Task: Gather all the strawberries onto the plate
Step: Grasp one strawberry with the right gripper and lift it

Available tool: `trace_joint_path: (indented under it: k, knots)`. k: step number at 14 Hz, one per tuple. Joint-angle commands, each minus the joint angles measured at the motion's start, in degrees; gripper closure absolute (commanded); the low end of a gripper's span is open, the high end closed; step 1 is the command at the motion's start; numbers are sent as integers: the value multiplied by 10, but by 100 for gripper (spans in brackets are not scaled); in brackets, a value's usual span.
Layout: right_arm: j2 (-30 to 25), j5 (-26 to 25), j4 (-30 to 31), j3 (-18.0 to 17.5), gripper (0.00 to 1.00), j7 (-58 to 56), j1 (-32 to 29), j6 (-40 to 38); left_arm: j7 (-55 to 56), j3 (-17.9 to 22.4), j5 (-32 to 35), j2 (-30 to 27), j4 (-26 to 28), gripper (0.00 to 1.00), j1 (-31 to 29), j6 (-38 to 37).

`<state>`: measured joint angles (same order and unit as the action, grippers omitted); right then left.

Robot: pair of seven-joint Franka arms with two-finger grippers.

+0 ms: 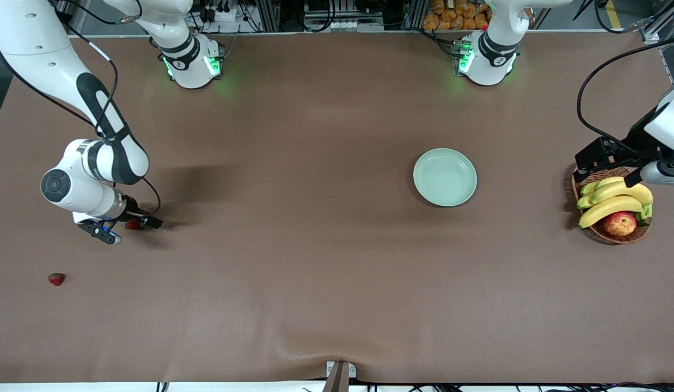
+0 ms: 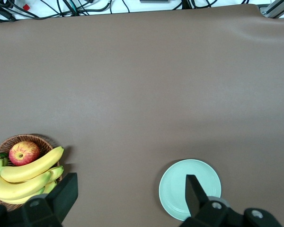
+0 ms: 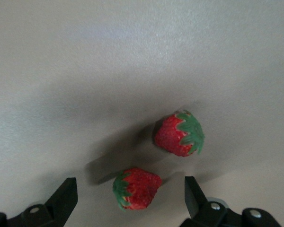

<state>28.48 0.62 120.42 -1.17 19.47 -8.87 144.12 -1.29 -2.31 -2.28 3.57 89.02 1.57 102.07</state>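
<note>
My right gripper (image 1: 129,227) is low over the table at the right arm's end, open. One strawberry (image 3: 136,188) lies on the cloth between its fingers, untouched, and shows red in the front view (image 1: 133,224). A second strawberry (image 3: 180,134) lies just past it, hidden by the hand in the front view. A third strawberry (image 1: 56,279) lies nearer the front camera. The pale green plate (image 1: 445,177) sits toward the left arm's end with nothing on it. My left gripper (image 1: 609,169) waits open and holds nothing, high over the basket's rim; its own view (image 2: 130,196) shows the plate (image 2: 189,189).
A brown wicker basket (image 1: 642,234) with bananas (image 1: 612,204) and a red-yellow apple (image 1: 620,223) stands at the left arm's end of the table. Brown cloth covers the table between the plate and the strawberries.
</note>
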Motion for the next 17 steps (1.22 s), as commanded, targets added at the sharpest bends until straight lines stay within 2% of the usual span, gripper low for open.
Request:
trace_joint_path:
  k: [1,5,6,7,8,9,12,16,17]
  knots:
    - [-6,-5,9,-1,0,12,3,8,1,0,-3,0,-2,0,-3,-15]
    - [-6,-5,9,-1,0,12,2,8,1,0,-3,0,-2,0,-2,-16]
    - [-6,-5,8,-1,19,12,1,8,1,0,-3,0,-2,0,-1,-16]
    - [-6,-4,9,-1,55,13,0,8,1,0,-4,0,-2,0,-1,-16]
    - [-6,-4,8,-1,79,18,-1,8,1,0,-3,0,-2,0,-2,-16]
    - [-6,-4,9,-1,92,26,0,8,1,0,-3,1,-2,0,-2,-16]
    - [-9,-4,8,-1,98,29,2,6,1,0,-4,0,-3,0,-1,-16]
    - [-38,-4,1,-4,99,29,20,-11,0,0,-4,1,-2,0,-3,-16]
    - [-46,-4,-11,-4,99,31,31,-38,0,2,-4,2,-2,0,-3,-16]
